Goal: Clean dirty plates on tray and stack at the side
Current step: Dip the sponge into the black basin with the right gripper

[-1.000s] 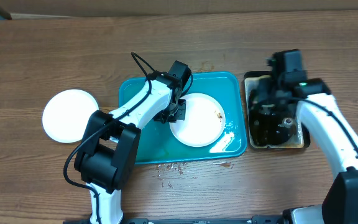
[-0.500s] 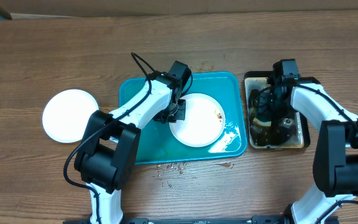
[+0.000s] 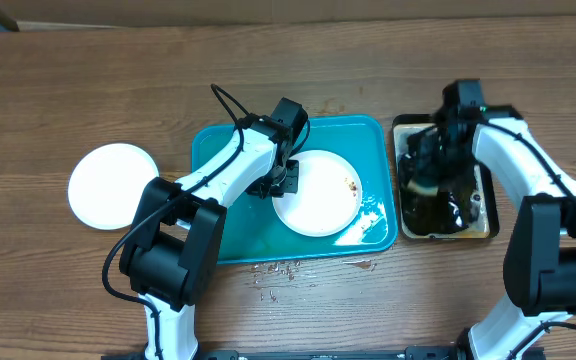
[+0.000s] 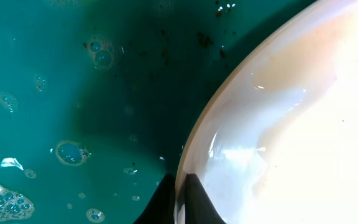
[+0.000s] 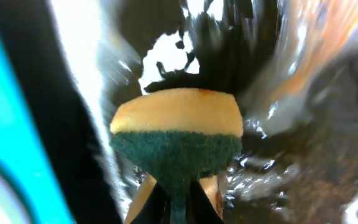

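Tray [image 4: 73,93], wet and sudsy, carries brown-specked white plate [image 4: 291,137]; left fingers [image 4: 180,202] closed on its rim, only their tips in frame. Sponge [image 5: 176,134] clamped in right fingers [image 5: 178,204] above blurred dark basin [image 3: 448,237]. Beyond, on surface [image 3: 68,80] left of tray: second white plate [image 3: 113,185] — single or stacked, cannot tell.

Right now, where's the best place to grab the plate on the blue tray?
The plate is wide and shallow, so probably only its thin rim fits between jaws. Take the left edge, coming in straight down from above. The left gripper pinches it there.
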You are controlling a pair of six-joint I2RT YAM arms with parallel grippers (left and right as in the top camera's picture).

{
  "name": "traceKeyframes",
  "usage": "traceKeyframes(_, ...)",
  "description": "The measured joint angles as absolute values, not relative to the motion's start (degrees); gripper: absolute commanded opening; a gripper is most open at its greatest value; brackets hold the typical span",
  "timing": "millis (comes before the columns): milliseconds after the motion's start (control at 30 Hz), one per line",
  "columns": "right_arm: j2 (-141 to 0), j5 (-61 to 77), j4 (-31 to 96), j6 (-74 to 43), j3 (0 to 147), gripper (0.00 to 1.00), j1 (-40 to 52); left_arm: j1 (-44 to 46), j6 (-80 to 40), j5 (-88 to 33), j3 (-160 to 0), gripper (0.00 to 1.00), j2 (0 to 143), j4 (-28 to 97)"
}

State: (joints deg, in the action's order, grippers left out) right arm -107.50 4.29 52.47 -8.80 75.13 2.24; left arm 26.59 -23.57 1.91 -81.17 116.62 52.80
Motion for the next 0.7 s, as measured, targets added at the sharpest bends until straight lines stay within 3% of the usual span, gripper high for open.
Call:
traceKeyframes(233, -106.5, 4.25, 52.45, -8.82, 77.14, 0.04, 2.24, 26.59, -23.57, 1.91, -81.17, 0.04, 116.62, 52.82)
traceKeyframes(700, -105.91, 4.56, 41.01, -8.95, 63.66, 0.04, 2.24, 26.59, -23.57, 1.67, -81.17, 0.04, 116.62, 52.99)
